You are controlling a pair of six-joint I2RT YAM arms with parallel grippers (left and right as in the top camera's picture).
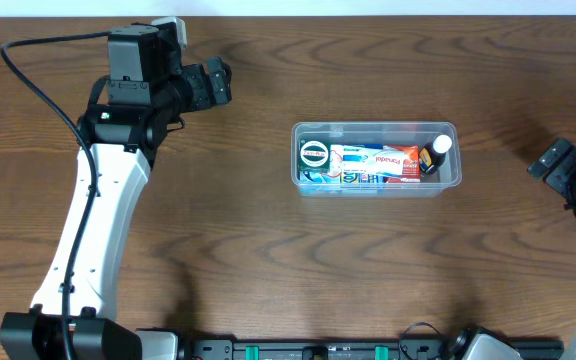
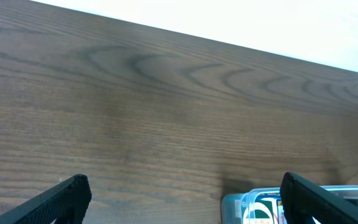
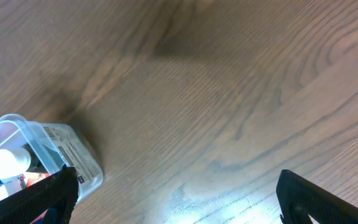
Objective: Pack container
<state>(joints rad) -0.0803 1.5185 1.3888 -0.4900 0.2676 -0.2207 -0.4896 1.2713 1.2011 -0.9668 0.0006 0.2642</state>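
Observation:
The container (image 1: 375, 127) is a clear plastic bin in the middle of the table. It holds a round green-lidded tin (image 1: 314, 154), a toothpaste box (image 1: 373, 161) and a small white-capped bottle (image 1: 436, 152). One corner of the container (image 2: 238, 202) shows at the bottom of the left wrist view, and a corner of the container (image 3: 73, 149) with the bottle cap (image 3: 6, 163) shows in the right wrist view. My left gripper (image 1: 218, 82) hangs far to the container's left, open and empty. At the table's right edge my right gripper (image 1: 553, 160) stands open and empty.
Brown wooden tabletop (image 1: 268, 260) all around. The far table edge (image 2: 229, 46) meets a white wall. The arm bases and a black rail (image 1: 368, 350) sit along the front edge.

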